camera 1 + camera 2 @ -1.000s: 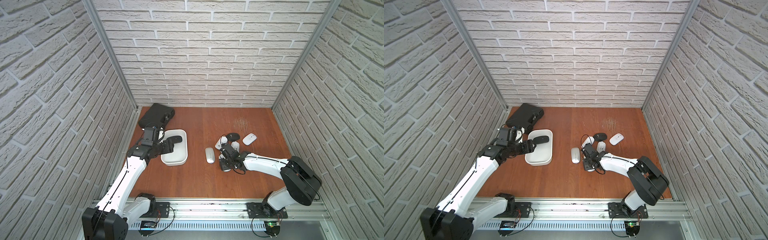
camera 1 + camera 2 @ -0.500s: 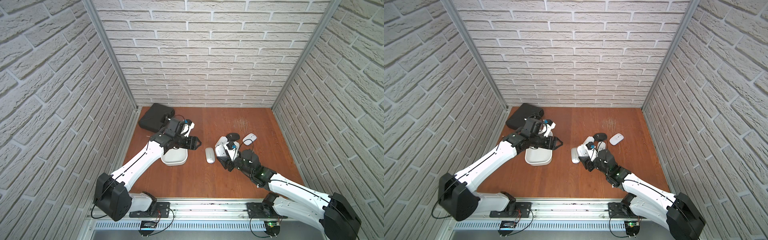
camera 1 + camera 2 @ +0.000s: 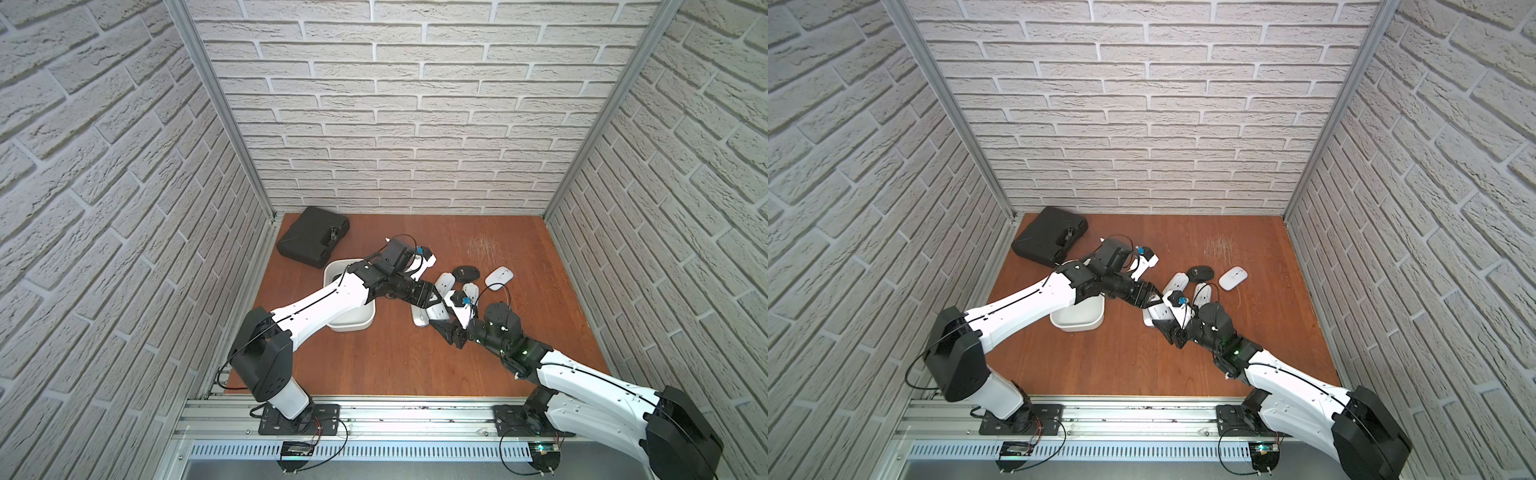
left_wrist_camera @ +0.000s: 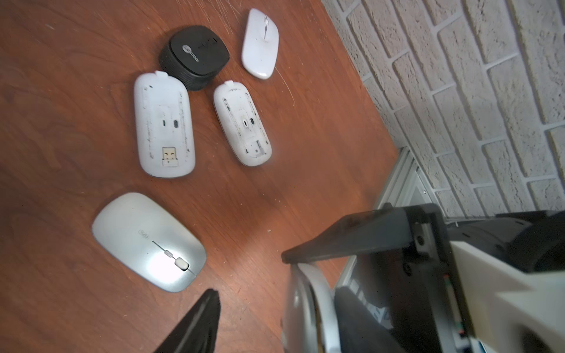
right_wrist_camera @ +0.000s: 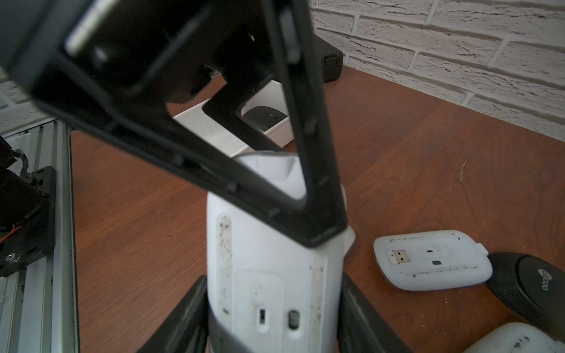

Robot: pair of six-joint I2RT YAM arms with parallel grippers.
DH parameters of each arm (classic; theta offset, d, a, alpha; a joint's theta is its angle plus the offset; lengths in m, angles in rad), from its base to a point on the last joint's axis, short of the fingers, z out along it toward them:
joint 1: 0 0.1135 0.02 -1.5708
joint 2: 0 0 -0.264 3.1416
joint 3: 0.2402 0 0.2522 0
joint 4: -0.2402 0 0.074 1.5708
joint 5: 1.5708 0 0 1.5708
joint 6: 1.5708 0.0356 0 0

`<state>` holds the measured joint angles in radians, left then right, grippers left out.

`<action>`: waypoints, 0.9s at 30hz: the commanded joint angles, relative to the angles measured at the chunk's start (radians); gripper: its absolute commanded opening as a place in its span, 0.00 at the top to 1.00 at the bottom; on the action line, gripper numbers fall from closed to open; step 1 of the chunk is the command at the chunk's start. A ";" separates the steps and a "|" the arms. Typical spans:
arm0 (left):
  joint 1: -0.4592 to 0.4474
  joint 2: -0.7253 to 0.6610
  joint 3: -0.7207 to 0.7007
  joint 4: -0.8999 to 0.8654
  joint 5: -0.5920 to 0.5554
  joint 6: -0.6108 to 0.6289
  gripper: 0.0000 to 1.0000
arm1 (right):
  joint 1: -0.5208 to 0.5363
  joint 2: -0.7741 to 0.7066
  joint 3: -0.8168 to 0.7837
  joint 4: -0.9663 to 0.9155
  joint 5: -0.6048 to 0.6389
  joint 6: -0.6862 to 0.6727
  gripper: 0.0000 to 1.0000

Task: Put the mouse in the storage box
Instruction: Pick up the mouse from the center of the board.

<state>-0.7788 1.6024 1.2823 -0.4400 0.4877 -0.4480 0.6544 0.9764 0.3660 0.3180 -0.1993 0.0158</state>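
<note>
**Inspector:** Top views first.

**Officer:** In both top views the white mouse (image 3: 438, 311) (image 3: 1160, 312) is off the table (image 3: 395, 365), clamped by the right gripper (image 3: 441, 318) from four o'clock. The left gripper (image 3: 434, 297) meets it from ten o'clock. The storage box (image 3: 353, 326) (image 3: 1077, 322) lies near, at nine o'clock of the mouse, partly under the left arm.

**Inspector:** Left wrist view?

**Officer:** One left finger (image 4: 198, 321) stands clear of the white mouse (image 4: 296, 305), with bare table between them. The jaws are part-way apart and grip nothing. A silver mouse (image 4: 146, 241) lies flat.

**Inspector:** Right wrist view?

**Officer:** The right fingers (image 5: 186, 318) pinch the mouse's flanks, its underside towards the lens. The left jaws straddle its far end; I cannot tell whether they touch it. A black mouse (image 5: 266, 117) lies inside the storage box (image 5: 279, 134).
</note>
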 commanded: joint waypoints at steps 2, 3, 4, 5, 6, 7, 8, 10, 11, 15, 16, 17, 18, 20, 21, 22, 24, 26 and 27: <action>-0.020 0.017 0.032 0.023 0.025 -0.002 0.41 | 0.007 -0.025 0.005 0.094 -0.018 -0.015 0.55; -0.020 0.018 0.031 0.023 0.030 -0.003 0.42 | 0.007 -0.027 0.005 0.092 -0.017 -0.016 0.56; -0.020 0.018 0.030 0.023 0.036 -0.005 0.44 | 0.007 -0.027 0.004 0.092 -0.018 -0.016 0.55; -0.020 0.018 0.028 0.024 0.044 -0.007 0.47 | 0.007 -0.025 0.005 0.093 -0.017 -0.016 0.55; -0.022 0.019 0.026 0.026 0.051 -0.010 0.49 | 0.007 -0.024 0.005 0.095 -0.018 -0.016 0.55; -0.022 0.018 0.026 0.025 0.056 -0.012 0.50 | 0.007 -0.022 0.005 0.095 -0.017 -0.016 0.56; -0.024 0.018 0.025 0.025 0.060 -0.012 0.51 | 0.007 -0.022 0.007 0.095 -0.017 -0.017 0.56; -0.025 0.015 0.020 0.016 0.059 -0.008 0.52 | 0.007 -0.022 0.008 0.092 -0.013 -0.020 0.55; -0.024 0.013 0.018 0.012 0.057 -0.005 0.54 | 0.007 -0.023 0.011 0.088 -0.011 -0.019 0.55; -0.025 0.014 0.014 0.023 0.085 -0.012 0.67 | 0.007 -0.022 0.014 0.082 -0.009 -0.019 0.55; -0.025 0.015 0.014 0.024 0.088 -0.011 0.72 | 0.007 -0.022 0.014 0.083 -0.008 -0.018 0.55; -0.024 0.013 0.015 0.023 0.089 -0.012 0.79 | 0.006 -0.021 0.015 0.081 -0.008 -0.018 0.54; -0.023 0.013 0.018 0.023 0.089 -0.012 0.86 | 0.007 -0.019 0.017 0.079 -0.007 -0.017 0.54; -0.020 0.013 0.020 0.022 0.088 -0.013 0.94 | 0.007 -0.016 0.019 0.078 -0.009 -0.017 0.52; -0.019 0.013 0.021 0.022 0.089 -0.012 0.99 | 0.007 -0.016 0.019 0.077 -0.007 -0.017 0.51; -0.015 0.013 0.022 0.022 0.089 -0.014 1.00 | 0.007 -0.015 0.019 0.077 -0.003 -0.016 0.49; -0.007 0.007 0.019 0.025 0.082 -0.018 1.00 | 0.006 -0.013 0.019 0.075 0.003 -0.013 0.40; 0.012 -0.006 0.009 0.033 0.067 -0.028 1.00 | 0.007 -0.012 0.015 0.074 0.032 0.000 0.28; 0.028 -0.015 0.001 0.034 0.055 -0.034 1.00 | 0.007 -0.010 0.014 0.075 0.054 0.010 0.24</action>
<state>-0.7860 1.6215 1.2892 -0.4351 0.5575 -0.4744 0.6552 0.9707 0.3664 0.3393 -0.1867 0.0082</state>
